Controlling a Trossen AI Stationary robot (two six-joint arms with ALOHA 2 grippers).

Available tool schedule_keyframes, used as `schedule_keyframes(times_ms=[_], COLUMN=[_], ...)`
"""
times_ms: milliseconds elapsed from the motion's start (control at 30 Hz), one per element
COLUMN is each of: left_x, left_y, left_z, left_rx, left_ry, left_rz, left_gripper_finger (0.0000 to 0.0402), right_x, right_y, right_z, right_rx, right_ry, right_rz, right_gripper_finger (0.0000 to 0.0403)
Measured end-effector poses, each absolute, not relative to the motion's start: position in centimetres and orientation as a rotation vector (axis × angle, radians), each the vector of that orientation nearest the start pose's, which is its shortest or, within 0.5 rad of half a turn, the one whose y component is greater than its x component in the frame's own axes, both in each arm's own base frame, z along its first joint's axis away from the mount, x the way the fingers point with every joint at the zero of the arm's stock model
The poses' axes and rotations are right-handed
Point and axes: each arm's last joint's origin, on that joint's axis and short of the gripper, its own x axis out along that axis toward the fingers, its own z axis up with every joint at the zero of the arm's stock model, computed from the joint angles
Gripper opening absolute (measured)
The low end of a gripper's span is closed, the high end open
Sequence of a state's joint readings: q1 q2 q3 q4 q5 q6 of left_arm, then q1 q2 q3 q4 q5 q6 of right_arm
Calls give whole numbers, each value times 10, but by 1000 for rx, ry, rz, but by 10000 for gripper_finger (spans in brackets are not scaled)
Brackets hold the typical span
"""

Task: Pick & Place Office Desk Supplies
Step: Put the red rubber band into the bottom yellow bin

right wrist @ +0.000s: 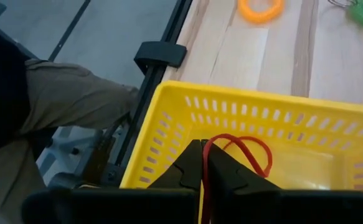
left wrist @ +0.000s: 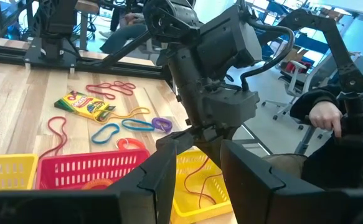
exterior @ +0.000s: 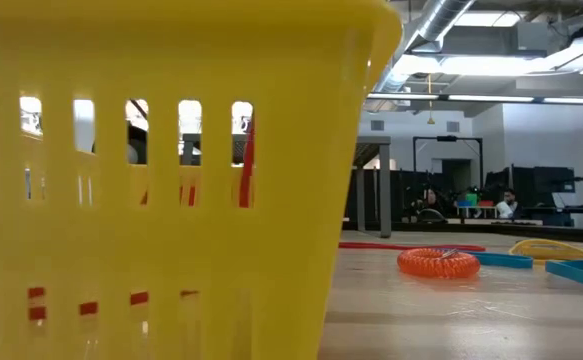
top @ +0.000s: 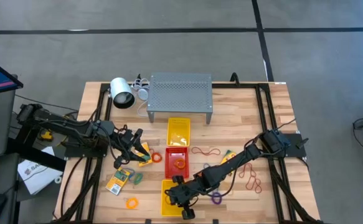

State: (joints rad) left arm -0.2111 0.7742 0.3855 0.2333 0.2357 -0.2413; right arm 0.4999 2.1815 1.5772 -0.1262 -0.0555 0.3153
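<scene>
The right gripper (right wrist: 201, 163) is pinched shut on a red rubber band (right wrist: 240, 149) over the near yellow tray (right wrist: 169, 106). The left gripper (top: 133, 149) is seen part-open, empty, beside a card packet (top: 118, 181). Most supplies are judged unsorted on the bench (top: 243, 112).
</scene>
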Motion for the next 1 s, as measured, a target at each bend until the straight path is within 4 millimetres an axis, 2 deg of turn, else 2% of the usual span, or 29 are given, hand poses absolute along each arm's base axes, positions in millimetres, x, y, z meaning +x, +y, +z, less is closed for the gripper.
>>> schedule_keyframes(times_ms=[567,1000], left_x=[170,170], left_y=[-43,-43], left_z=[236,236], left_rx=[-241,-241], left_ry=[211,211], left_rz=[-424,-425], left_gripper_finger=[121,121], right_x=[421,424], right_y=[228,220], right_z=[165,165], right_rx=[176,213], right_ry=[809,828], right_rz=[404,376], right_gripper_finger=[81,206])
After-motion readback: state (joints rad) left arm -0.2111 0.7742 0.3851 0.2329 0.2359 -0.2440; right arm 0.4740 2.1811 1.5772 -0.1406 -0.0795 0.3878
